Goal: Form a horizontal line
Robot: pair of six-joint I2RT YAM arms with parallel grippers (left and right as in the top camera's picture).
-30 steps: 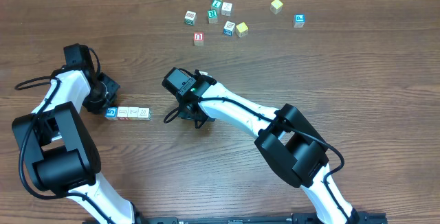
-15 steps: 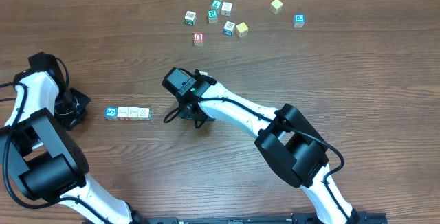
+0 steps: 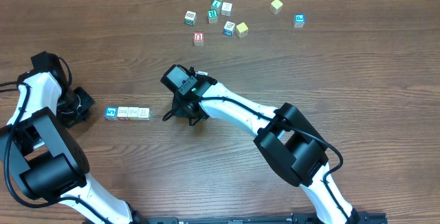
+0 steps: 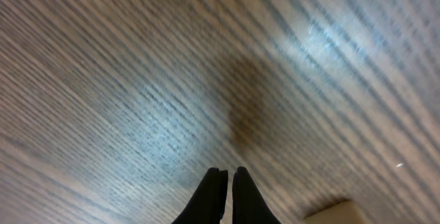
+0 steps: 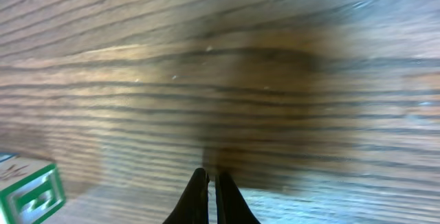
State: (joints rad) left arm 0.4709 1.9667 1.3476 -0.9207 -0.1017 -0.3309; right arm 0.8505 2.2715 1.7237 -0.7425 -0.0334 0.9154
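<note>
Sitting left of centre on the bench [image 3: 357,73], the horizontal line [image 3: 128,113] is seen as four small letter cubes touching side by side. The blue-faced cube [image 3: 111,113] is at its left end, with three whitish faces to its right. The row looks straight, so the task is judged done or very nearly so.

Wooden cubes like these are expected to be light, stiff and hard, with smooth printed faces that slide easily on the grain. Nothing fragile here, but a nudge at one end would likely be passed down the whole row. Should a cube need correcting, it is best taken across its near and far flat sides, since the neighbours block the other pair. An end cube could also be pushed squarely on its free face.

The left hand [image 4: 225,186] is found off the blue end, apart from it, its fingers pressed together on nothing. The right hand [image 5: 207,186] is held low off the other end, also apart, likewise closed up and empty.

A green-printed cube [image 5: 27,186] is caught in the corner of the right wrist view; whether it belongs to the row cannot be told. Well apart, at the far edge, loose cubes [image 3: 218,11] are scattered, the red-faced cube [image 3: 199,38] among them.
</note>
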